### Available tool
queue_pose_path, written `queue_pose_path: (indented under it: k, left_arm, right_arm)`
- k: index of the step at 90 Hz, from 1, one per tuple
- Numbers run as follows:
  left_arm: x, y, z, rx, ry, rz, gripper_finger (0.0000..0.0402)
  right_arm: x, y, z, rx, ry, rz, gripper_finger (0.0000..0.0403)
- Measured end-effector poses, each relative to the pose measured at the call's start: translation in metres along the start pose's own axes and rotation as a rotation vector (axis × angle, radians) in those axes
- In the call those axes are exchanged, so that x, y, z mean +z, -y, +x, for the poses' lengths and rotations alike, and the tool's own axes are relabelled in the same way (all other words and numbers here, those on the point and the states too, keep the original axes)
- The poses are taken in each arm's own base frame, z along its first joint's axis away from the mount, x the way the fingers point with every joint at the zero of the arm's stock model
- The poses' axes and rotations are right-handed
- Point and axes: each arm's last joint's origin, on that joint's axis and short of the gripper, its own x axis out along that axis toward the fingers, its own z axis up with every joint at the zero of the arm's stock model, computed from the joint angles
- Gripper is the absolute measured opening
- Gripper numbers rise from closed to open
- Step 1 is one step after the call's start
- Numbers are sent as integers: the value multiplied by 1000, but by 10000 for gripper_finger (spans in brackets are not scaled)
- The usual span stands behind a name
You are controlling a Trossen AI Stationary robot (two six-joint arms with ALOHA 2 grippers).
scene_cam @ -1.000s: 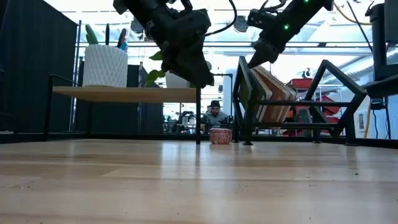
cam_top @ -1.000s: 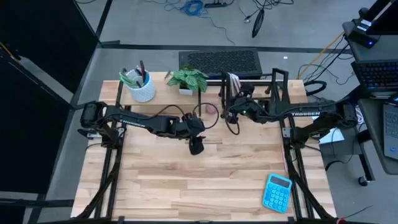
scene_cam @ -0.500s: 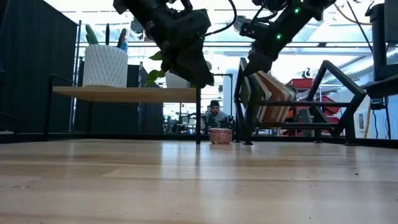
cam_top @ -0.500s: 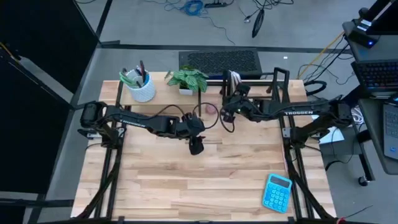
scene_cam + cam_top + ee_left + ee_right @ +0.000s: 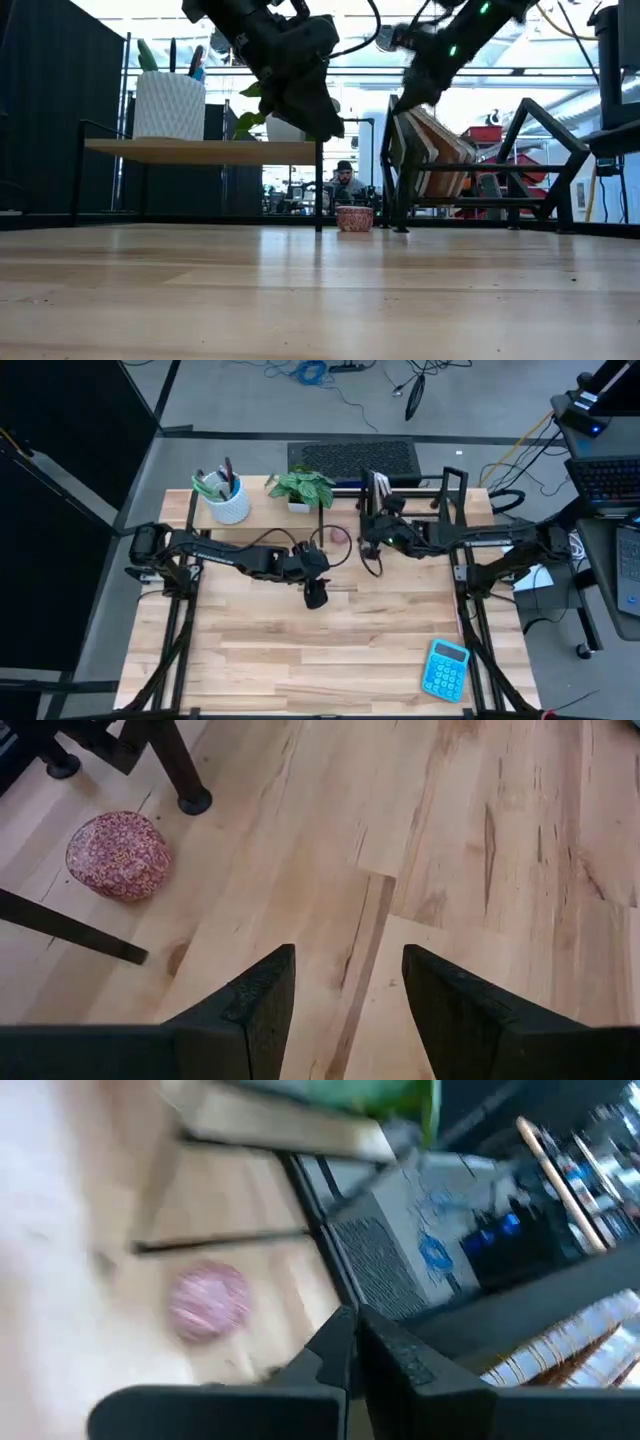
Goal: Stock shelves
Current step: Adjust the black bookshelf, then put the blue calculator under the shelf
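Note:
The pale-wood shelf (image 5: 265, 510) stands at the far left with a white cup of pens (image 5: 230, 502) and a potted plant (image 5: 303, 487) on top. Right of it, the black wire rack (image 5: 442, 500) holds several books (image 5: 435, 150) that lean against its dividers. A small pink bowl (image 5: 338, 536) sits on the table between the two. My right gripper (image 5: 366, 543) hangs shut in the air just in front of the rack's left end, beside the books' top. My left gripper (image 5: 316, 598) hovers open over bare table, nearer than the bowl (image 5: 118, 855).
A blue calculator (image 5: 447, 668) lies near the table's front right corner. A keyboard-like black mat (image 5: 352, 457) lies behind the shelves. The wide wooden middle and front left of the table (image 5: 260, 660) hold nothing. A person (image 5: 346, 185) sits in the room beyond.
My right gripper has shifted a little toward the table's left edge, dipped beside the rack's left end, then risen again, turning as it went. The books keep their lean. My left arm has stayed still.

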Motion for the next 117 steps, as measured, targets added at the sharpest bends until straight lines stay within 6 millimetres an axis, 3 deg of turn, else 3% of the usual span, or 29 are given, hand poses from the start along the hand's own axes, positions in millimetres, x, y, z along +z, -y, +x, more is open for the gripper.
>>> queue_pose_path:
  k: [13, 28, 35, 46, 63, 76, 117]
  left_arm:
    - [0, 0, 0, -1, -1, -1, 173]
    - [0, 0, 0, -4, -1, -1, 173]
    - [0, 0, 0, -4, -1, -1, 173]
    - [0, 0, 0, -5, -1, -2, 173]
    - [0, 1, 0, -6, -1, -2, 173]
    - [0, 1, 0, -7, -1, -3, 173]
    - [0, 1, 0, -7, -1, -6, 173]
  right_arm:
    - [4, -2, -47, 122, -43, 160, 0]
    - [-18, -11, -94, 520, -309, 355, 7]
    - [-31, -23, -109, 641, -458, 397, 26]
    - [-49, -44, -128, 696, -591, 378, 74]
    - [-68, -68, -142, 685, -659, 348, 152]
    - [-79, -77, -150, 680, -693, 347, 187]
    - [-107, -107, -160, 757, -702, 418, 195]
